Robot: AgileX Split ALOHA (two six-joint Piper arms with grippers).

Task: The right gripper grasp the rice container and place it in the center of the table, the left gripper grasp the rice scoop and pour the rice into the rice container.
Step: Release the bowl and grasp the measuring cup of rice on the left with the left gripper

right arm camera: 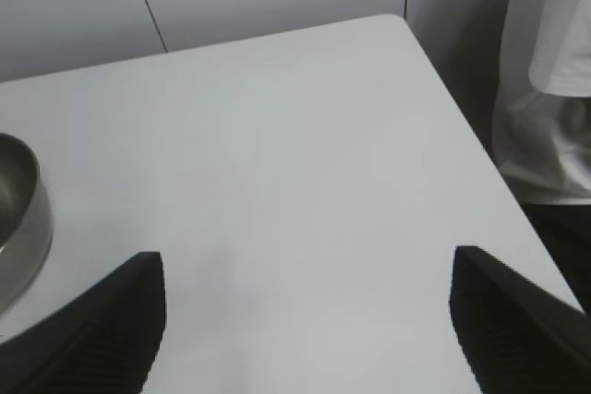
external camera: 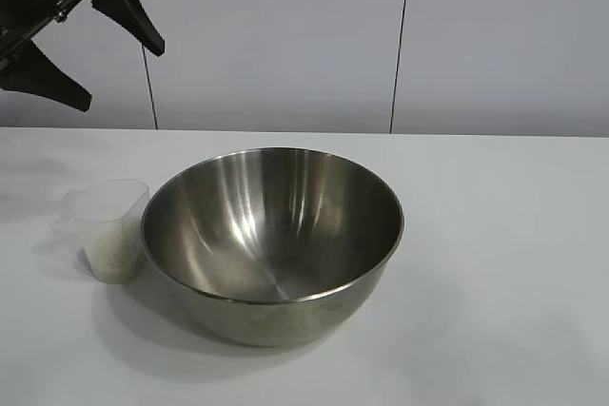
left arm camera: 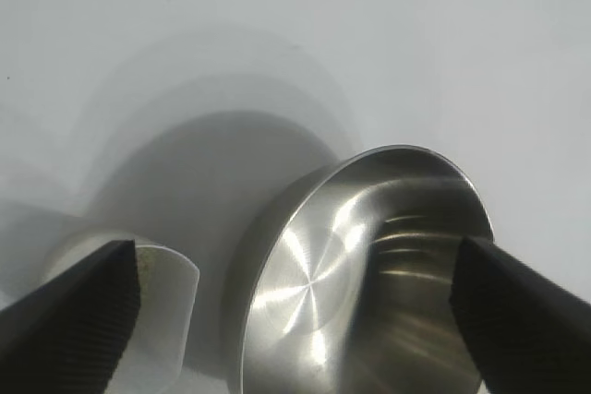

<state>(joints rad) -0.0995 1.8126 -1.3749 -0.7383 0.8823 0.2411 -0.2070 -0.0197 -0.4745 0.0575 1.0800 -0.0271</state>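
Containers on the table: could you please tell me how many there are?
2. The rice container, a steel bowl, stands near the middle of the table. The rice scoop, holding rice, stands close beside the bowl on the left arm's side. None appears hidden.

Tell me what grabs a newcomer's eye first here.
The big shiny rice container dominates the middle of the white table, empty inside. Just left of it stands the small rice scoop, holding rice. At upper left the left gripper hangs with jaws open.
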